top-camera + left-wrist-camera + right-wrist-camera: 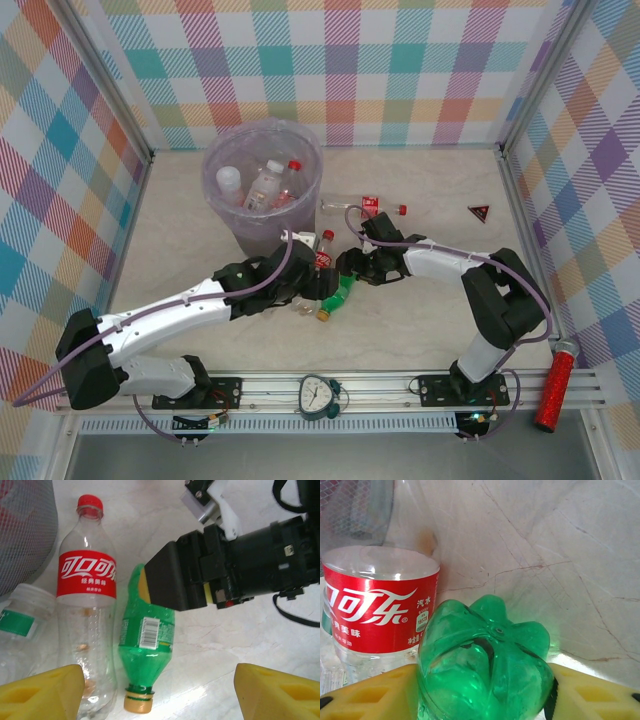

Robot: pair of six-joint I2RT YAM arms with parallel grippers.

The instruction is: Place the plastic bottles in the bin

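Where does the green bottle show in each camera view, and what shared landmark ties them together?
Top external: green bottle lies just below picture centre.
Left wrist: green bottle at centre, cap toward the bottom edge.
Right wrist: green bottle at bottom centre, base toward the camera.
Landmark: the red-labelled bottle beside it.

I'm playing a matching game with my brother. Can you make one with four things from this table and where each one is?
Things:
1 green bottle
2 red-labelled bottle
3 bin
4 red glittery cylinder

Places:
A at the near right corner
B between the right gripper pads
C at the back, bottles inside
D lying right beside the green bottle

Pairs: 1-B, 2-D, 3-C, 4-A
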